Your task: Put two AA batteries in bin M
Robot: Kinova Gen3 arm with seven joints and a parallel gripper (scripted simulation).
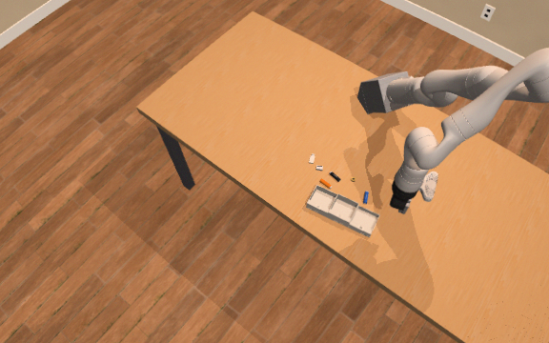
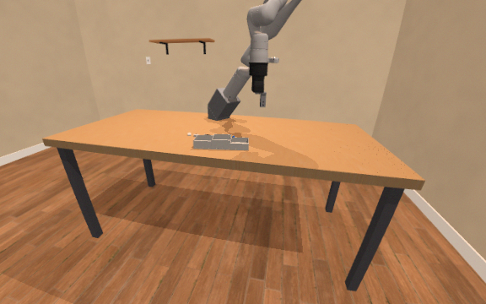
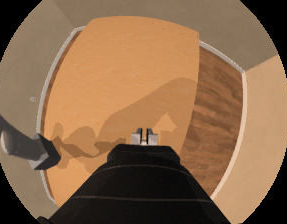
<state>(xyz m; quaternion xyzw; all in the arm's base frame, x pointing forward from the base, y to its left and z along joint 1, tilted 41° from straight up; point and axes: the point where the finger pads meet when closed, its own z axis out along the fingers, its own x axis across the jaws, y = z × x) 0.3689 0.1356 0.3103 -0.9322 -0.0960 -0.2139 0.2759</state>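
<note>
A grey row of three bins [image 1: 342, 211] stands near the table's front edge; it also shows in the exterior view [image 2: 221, 142]. I cannot read the bin marks. A blue battery [image 1: 365, 196], an orange battery [image 1: 325, 183] and a black battery [image 1: 335, 176] lie on the table just behind the bins. My gripper [image 1: 402, 209] [image 2: 262, 101] hangs high above the table, to the right of the bins, pointing down. Its fingers stand close together with nothing between them.
Two small white pieces [image 1: 312, 158] [image 1: 319, 167] and a small ring [image 1: 353, 179] lie behind the batteries. The arm's base [image 1: 375, 95] sits at the table's back edge. A wall shelf [image 2: 181, 40] hangs far behind.
</note>
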